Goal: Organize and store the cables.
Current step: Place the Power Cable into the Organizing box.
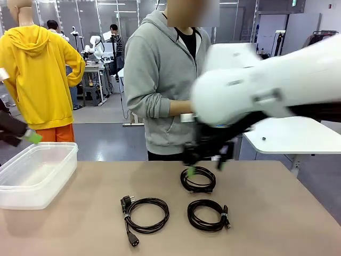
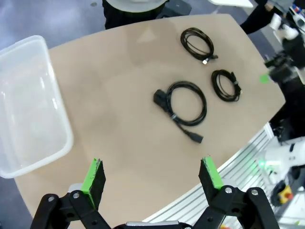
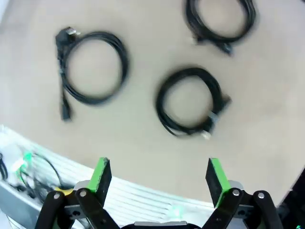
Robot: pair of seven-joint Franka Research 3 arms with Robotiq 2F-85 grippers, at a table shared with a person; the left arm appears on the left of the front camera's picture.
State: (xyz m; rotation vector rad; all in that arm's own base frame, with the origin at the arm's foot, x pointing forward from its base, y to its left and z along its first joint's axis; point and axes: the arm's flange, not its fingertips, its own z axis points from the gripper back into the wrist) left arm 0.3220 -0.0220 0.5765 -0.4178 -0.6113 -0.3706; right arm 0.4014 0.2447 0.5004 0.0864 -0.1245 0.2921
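Observation:
Three black cables lie coiled on the table. A coil [image 1: 198, 180] [image 2: 198, 43] [image 3: 221, 19] lies on the person's side. Nearer the robot lie a second coil [image 1: 208, 215] [image 2: 226, 85] [image 3: 190, 102] and, to its left, a wider coil with a plug [image 1: 145, 215] [image 2: 186, 102] [image 3: 93, 67]. My right gripper [image 1: 205, 162] [image 3: 158, 176] hangs open and blurred above the far coil, with nothing between its green pads. At the far left, above the plastic box, my left gripper [image 1: 24, 134] [image 2: 152, 176] is raised and open, holding nothing.
A clear plastic box [image 1: 37, 173] [image 2: 28, 105] stands on the table's left side with nothing visible in it. A person in a grey hoodie [image 1: 160, 80] stands at the far edge, partly behind my right arm. A metal rail [image 3: 143, 195] runs along the robot-side table edge.

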